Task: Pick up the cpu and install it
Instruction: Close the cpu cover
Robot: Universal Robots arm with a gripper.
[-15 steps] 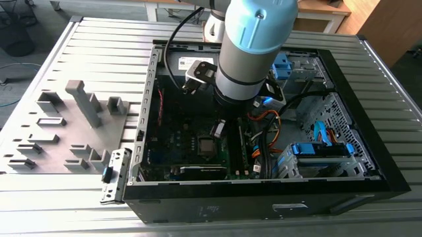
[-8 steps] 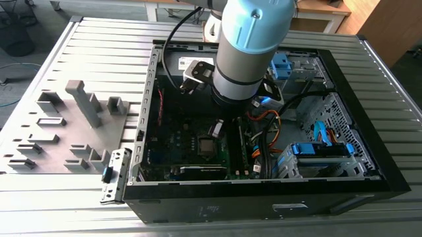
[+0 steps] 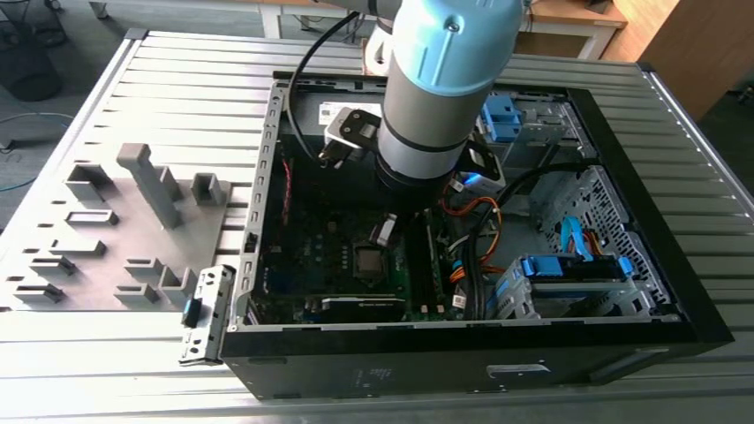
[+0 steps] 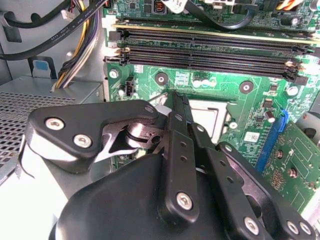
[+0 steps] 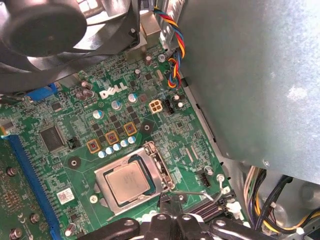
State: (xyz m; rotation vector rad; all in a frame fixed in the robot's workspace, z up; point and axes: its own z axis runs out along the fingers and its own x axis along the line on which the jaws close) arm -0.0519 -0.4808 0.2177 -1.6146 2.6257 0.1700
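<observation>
Surface (image 3: 141,79): ribbed metal, carrying an open computer case (image 3: 695,300).
Jaws (image 4: 181,112): drawn narrow, nothing between them, low over the green board (image 5: 165,125).
Cpu (image 5: 127,181): seated in its socket, just beyond the jaws' tips.
Memory slots (image 4: 210,47): farther beyond the jaws.

Even bright daylight in the exterior view, dim computer case (image 3: 471,344) interior, glare on the motherboard (image 4: 235,75), close gripper (image 4: 182,107) links softly blurred
</observation>
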